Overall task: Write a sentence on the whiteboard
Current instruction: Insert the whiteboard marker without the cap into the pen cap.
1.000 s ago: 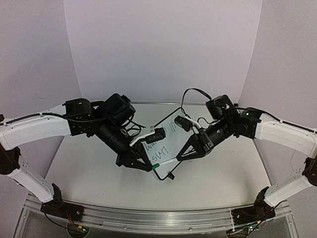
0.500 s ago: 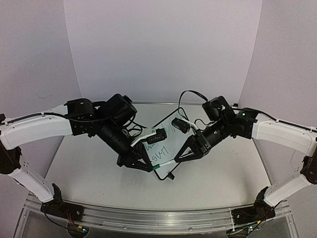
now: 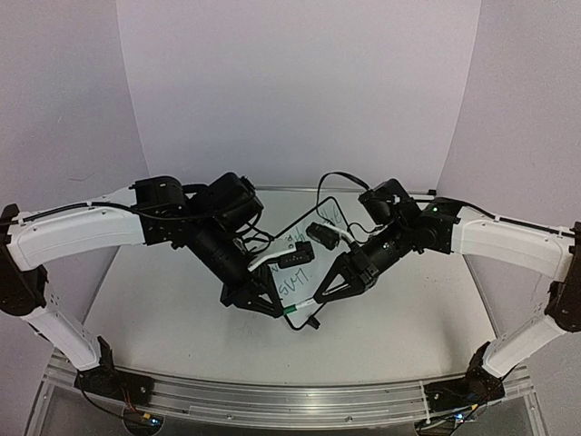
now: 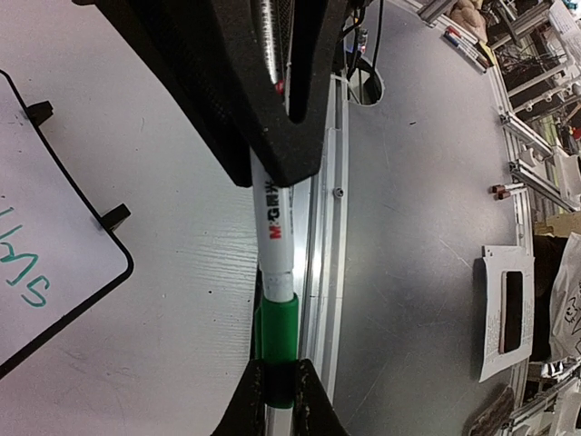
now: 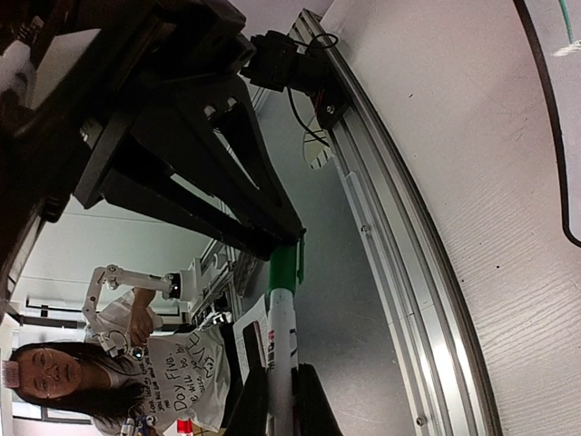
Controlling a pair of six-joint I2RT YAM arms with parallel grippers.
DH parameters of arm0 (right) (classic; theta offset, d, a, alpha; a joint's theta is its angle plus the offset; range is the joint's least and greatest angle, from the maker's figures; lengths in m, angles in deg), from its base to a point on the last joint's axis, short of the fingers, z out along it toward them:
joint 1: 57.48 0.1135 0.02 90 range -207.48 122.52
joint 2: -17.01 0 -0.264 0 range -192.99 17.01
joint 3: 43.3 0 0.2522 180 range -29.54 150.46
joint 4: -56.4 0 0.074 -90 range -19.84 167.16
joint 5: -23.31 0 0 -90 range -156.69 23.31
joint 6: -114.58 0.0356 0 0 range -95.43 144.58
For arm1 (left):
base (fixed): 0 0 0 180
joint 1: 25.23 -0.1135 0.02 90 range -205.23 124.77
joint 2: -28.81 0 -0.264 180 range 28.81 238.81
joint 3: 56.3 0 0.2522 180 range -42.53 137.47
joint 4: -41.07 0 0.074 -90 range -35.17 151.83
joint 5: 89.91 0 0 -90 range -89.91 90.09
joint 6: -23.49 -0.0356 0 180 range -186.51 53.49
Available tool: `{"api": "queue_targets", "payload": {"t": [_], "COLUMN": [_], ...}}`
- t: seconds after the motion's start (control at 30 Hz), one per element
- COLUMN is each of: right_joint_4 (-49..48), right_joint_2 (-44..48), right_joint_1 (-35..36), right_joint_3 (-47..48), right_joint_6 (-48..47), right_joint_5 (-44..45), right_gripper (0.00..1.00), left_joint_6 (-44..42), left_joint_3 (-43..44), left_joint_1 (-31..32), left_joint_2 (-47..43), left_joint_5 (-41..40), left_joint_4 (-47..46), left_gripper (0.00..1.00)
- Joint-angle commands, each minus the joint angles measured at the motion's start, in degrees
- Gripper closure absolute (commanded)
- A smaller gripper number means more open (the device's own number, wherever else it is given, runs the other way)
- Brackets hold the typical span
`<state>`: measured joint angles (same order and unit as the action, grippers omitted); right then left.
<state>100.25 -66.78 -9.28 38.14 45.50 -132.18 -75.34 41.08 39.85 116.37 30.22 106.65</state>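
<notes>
Whiteboard [image 3: 297,277] flat on counter [image 3: 163,300], mid-scene, turned diagonal, betw. left arm [image 3: 82,232] & right arm [image 3: 513,241]. Thin black frame, rounded corners. Two small black feet [image 4: 115,216] along one edge, clear in left wrist view. Green handwriting [image 4: 23,272] on white face; several lines in top view, too small to read.

Marker [image 4: 275,222]: white barrel w/ red & black print, green cap [image 4: 277,350] seated on one end. Held roughly level at near end of board, cap end to left, barrel to right. Touching board or not: can't tell.

Left jaws narrow, pinched on green cap. Right jaws narrow too, clamped on white barrel just right of cap. Two sets of tips nearly meeting, marker bridging them. Both wrists angled down & inward toward centre of counter.

Black cable [image 3: 343,174] arching over right wrist, far side. Aluminium rail [image 3: 272,397] along near edge of counter, arm bases at its left & right ends. Plain pale purple backdrop [image 3: 290,91] on far side & both flanks.

Right wrist view, beyond rail: person [image 5: 118,377] w/ dark hair & printed white T-shirt, plus lab clutter too blurred to make out.
</notes>
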Motion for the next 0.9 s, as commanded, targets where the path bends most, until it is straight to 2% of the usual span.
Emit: {"api": "queue_targets", "payload": {"t": [0.0, 0.87], "right_joint_4": [-0.9, -1.1], "right_joint_2": [-1.8, -4.7], "right_joint_1": [1.4, 3.3], "right_joint_3": [2.6, 2.7], "right_joint_6": [-1.6, -3.4], "right_joint_5": [0.0, 0.8], "right_gripper": [1.00, 1.00], "left_joint_6": [-2.1, -2.9], "left_joint_3": [5.2, 11.7], "left_joint_1": [0.5, 0.8], "left_joint_2": [1.2, 4.9], "left_joint_5": [-0.7, -1.1], "left_joint_4": [-4.3, -10.4], "left_gripper": [1.00, 1.00]}}
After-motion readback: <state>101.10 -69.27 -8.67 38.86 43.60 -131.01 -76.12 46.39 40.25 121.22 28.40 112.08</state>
